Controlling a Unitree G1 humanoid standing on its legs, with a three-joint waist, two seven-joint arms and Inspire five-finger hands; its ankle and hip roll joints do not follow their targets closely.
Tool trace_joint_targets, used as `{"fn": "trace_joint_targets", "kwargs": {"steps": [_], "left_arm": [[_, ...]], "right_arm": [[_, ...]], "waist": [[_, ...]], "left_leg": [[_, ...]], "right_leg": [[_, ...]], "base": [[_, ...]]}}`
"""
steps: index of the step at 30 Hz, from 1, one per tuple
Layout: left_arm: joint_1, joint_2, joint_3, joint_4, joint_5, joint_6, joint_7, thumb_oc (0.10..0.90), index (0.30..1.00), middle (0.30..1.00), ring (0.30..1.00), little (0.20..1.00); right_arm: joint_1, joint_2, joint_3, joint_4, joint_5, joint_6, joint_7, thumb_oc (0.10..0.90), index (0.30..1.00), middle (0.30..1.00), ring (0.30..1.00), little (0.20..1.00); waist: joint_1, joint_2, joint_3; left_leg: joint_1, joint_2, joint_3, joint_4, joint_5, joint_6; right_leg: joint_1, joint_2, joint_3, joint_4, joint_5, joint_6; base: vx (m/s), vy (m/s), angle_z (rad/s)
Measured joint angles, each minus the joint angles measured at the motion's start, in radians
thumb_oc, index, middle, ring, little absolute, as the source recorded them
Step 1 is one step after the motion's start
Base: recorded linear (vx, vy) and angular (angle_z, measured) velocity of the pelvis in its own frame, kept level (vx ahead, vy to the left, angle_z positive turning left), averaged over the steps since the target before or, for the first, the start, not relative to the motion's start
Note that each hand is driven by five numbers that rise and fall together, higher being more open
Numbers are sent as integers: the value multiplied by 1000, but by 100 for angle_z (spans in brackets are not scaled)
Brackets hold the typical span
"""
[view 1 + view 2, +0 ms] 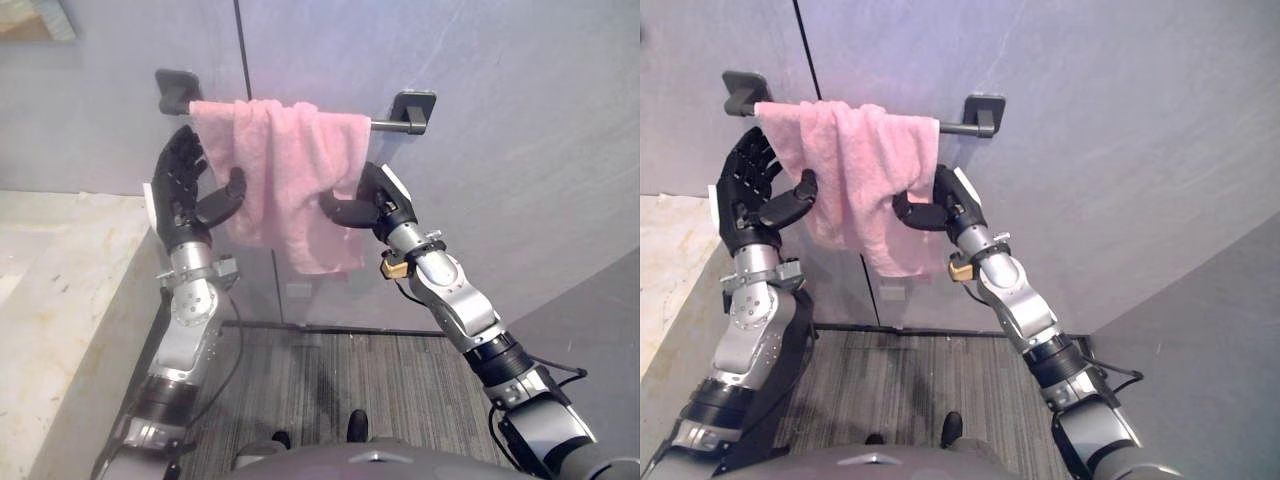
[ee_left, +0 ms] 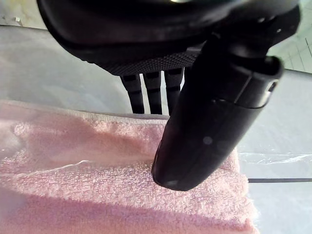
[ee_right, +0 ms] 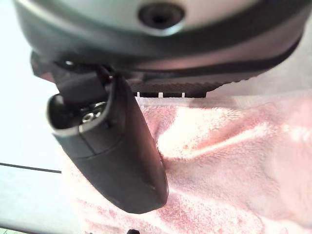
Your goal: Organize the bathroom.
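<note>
Left hand (image 1: 185, 190) stands at the left edge of the pink towel (image 1: 290, 170), fingers straight and spread upward, thumb extended toward the cloth. In the left wrist view the thumb tip lies against the towel surface while the fingers reach past its upper hem; nothing is clamped, so this hand is released.

Right hand (image 1: 372, 200) is at the towel's right edge. Its thumb presses into the front of the cloth, and the right wrist view shows the fabric dimpled and creased around it. The fingers pass behind the towel and are hidden, so whether they close on the cloth cannot be determined.

Towel location: draped over the dark wall-mounted rail (image 1: 390, 124), between the two brackets. It hangs bunched and uneven, gathered toward the left bracket, with one corner hanging lower near the right hand.

Handling assessment: the towel appears soft, light terry cloth. It will likely fold, bunch and slide along the smooth rail under a sideways pull, and it holds no shape of its own. It is not fragile. Recommended hold points are the two side edges just below the rail, pinched between thumb and fingers, so that the cloth can be spread evenly. Pulling downward on one side alone risks dragging it off the rail.
</note>
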Motion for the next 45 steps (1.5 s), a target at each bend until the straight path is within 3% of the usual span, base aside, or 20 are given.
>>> {"fn": "trace_joint_targets", "kwargs": {"steps": [14, 22, 26, 30, 32, 40, 43, 45], "left_arm": [[-6, 12, 34, 27, 0, 15, -4, 400, 300, 300, 300, 300], [-3, -71, 35, 26, 0, -45, 140, 416, 324, 324, 324, 324], [-1, -89, 30, 26, 0, -56, 195, 413, 319, 319, 319, 319], [-1, -110, -3, 26, 34, -91, 266, 438, 356, 356, 356, 356], [-2, -119, -14, 22, 48, -102, 311, 496, 444, 444, 444, 444], [0, -137, -17, 21, 79, -102, 395, 461, 392, 392, 392, 392], [1, -144, -17, 21, 78, -102, 397, 472, 408, 408, 408, 408], [1, -145, -17, 22, 78, -102, 397, 516, 474, 474, 474, 474]], "right_arm": [[32, 1, -6, 0, 0, -22, -23, 400, 300, 300, 300, 300], [136, 115, -28, 1, 1, -112, -204, 400, 300, 300, 300, 300], [161, 133, -25, 1, 2, -151, -273, 400, 300, 300, 300, 300], [162, 156, -20, 3, 4, -157, -339, 400, 300, 300, 300, 300], [162, 159, -10, 3, 5, -162, -365, 400, 300, 300, 300, 300], [165, 186, 6, 4, 5, -175, -405, 400, 300, 300, 300, 300], [165, 185, 6, 4, 5, -175, -409, 400, 300, 300, 300, 300], [165, 185, 6, 4, 5, -175, -410, 400, 300, 300, 300, 300]], "waist": [[-3, 21, -13], [-19, 21, -13], [-25, 22, -14], [-26, 22, -14], [-26, 23, -14], [-26, 23, -14], [-26, 23, -14], [-26, 23, -14]], "left_leg": [[6, 0, 3, 0, 0, 0], [11, -1, 9, -1, -1, 1], [13, -1, 17, -1, -2, 2], [14, -1, 17, -1, -3, 2], [14, -1, 17, -1, -3, 3], [14, -1, 19, -1, -3, 3], [14, -1, 19, -1, -4, 3], [14, -1, 19, -1, -5, 4]], "right_leg": [[5, 0, 3, 0, 1, 1], [7, 0, 7, 0, 1, 2], [6, 0, 8, 0, 1, 2], [7, 0, 8, 0, 1, 2], [7, 0, 8, 0, 1, 2], [7, 0, 8, 0, 1, 2], [7, 0, 8, 0, 1, 2], [6, 0, 8, 0, 1, 2]], "base": [[0, 0, 0], [0, 1, 0], [5, 8, -5], [3, 2, -1], [0, 0, 0], [0, 0, 0], [0, 0, 0], [0, 0, 0]]}}
